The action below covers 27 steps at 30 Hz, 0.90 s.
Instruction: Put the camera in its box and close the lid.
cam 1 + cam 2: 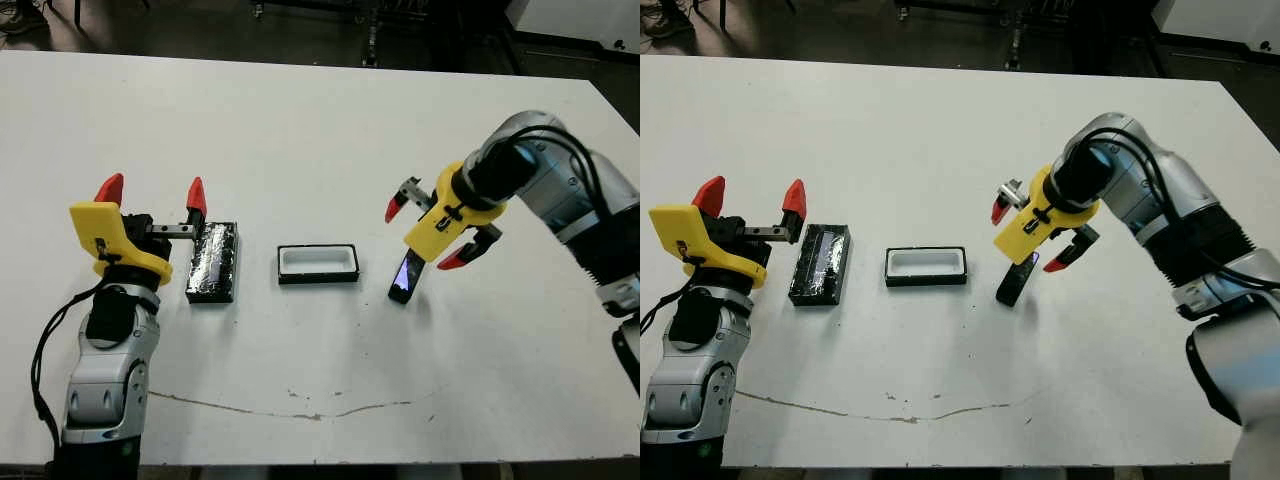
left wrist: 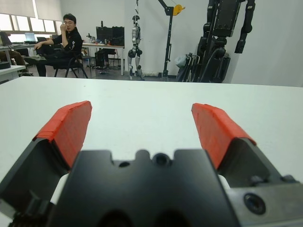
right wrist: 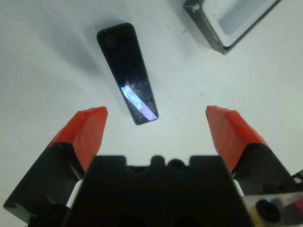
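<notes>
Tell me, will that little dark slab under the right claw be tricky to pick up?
Probably a bit. The camera looks thin and lies flat on the table, leaving little edge to grip. Its glossy face suggests slipperiness. It appears rigid, so it shouldn't bend between the open right gripper.

I can't read any text, label, brand, number or sign from here. The camera (image 3: 128, 72) shows only a bright glare stripe on its glossy face, the lid (image 1: 213, 262) only speckled reflections, and the box (image 1: 318, 264) a plain white lining.

Silver arms, yellow-mounted red-tipped claws
</notes>
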Each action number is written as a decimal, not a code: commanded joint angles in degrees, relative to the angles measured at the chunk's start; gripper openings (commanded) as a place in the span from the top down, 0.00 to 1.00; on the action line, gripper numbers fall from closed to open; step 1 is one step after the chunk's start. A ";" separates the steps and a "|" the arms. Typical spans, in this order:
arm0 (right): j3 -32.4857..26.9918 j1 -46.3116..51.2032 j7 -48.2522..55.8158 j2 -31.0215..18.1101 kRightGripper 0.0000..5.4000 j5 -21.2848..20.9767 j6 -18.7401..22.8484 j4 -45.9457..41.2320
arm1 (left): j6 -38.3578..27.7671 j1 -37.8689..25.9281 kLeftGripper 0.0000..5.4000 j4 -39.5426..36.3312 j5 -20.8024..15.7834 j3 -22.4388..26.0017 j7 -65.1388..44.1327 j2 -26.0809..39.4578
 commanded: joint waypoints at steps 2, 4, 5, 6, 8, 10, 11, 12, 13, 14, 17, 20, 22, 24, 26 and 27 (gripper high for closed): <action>0.11 0.93 -0.76 1.10 0.00 0.21 -0.88 1.78 | 0.33 0.61 0.00 -0.13 0.21 -0.03 0.22 -0.06; 0.09 0.95 -0.85 1.53 0.00 0.50 -1.90 2.66 | 0.25 0.66 0.00 -0.12 0.42 -0.01 0.35 -0.11; 0.07 0.94 -0.89 1.74 0.00 0.77 -2.71 3.24 | 0.23 0.72 0.00 -0.14 0.39 0.05 0.37 -0.16; 0.05 0.94 -0.96 1.92 0.00 0.86 -3.22 3.61 | 0.06 0.78 0.00 -0.08 0.29 0.13 0.29 -0.18; 0.20 0.84 -1.01 2.11 0.00 0.71 -4.15 3.95 | 0.24 0.89 0.00 -0.13 0.06 0.31 0.22 -0.17; 0.31 0.81 -1.02 2.32 0.00 0.41 -4.40 4.17 | 0.23 0.95 0.00 -0.05 0.09 0.40 0.19 -0.06; 0.32 0.84 -1.01 2.45 0.00 0.38 -4.44 4.46 | 0.12 0.97 0.00 0.02 0.06 0.44 0.12 -0.05; 0.32 0.87 -1.05 2.59 0.00 0.39 -4.61 4.79 | 0.04 0.97 0.00 0.10 -0.14 0.52 0.05 -0.11; 0.27 0.95 -1.14 2.69 0.00 0.48 -4.75 5.08 | 0.01 0.98 0.00 0.11 -0.22 0.55 0.07 -0.20; 0.25 1.03 -1.30 2.77 0.00 0.46 -4.90 5.32 | 0.04 0.98 0.00 0.07 -0.27 0.57 0.09 -0.25; 0.40 1.11 -2.08 3.01 0.00 -0.10 -5.60 5.95 | 0.10 1.00 0.00 0.03 -0.14 0.59 0.18 -0.31; 0.68 0.90 -2.57 3.43 0.00 -0.68 -6.19 6.99 | -0.05 1.10 0.00 0.07 0.26 0.48 0.14 -0.17; 0.69 0.80 -2.77 3.67 0.00 -0.86 -6.02 7.54 | -0.26 1.12 0.00 0.17 0.51 0.40 0.16 -0.15; 0.65 0.74 -3.05 3.92 0.00 -0.98 -6.17 8.18 | -0.42 1.12 0.00 0.29 0.34 0.44 0.02 -0.19; 0.57 0.73 -3.57 4.16 0.04 -1.07 -6.44 8.95 | -0.23 1.10 0.00 0.25 0.05 0.54 0.10 -0.37; 0.58 0.71 -3.87 4.28 0.06 -1.20 -6.56 9.38 | -0.12 1.10 0.00 0.19 0.02 0.52 0.15 -0.39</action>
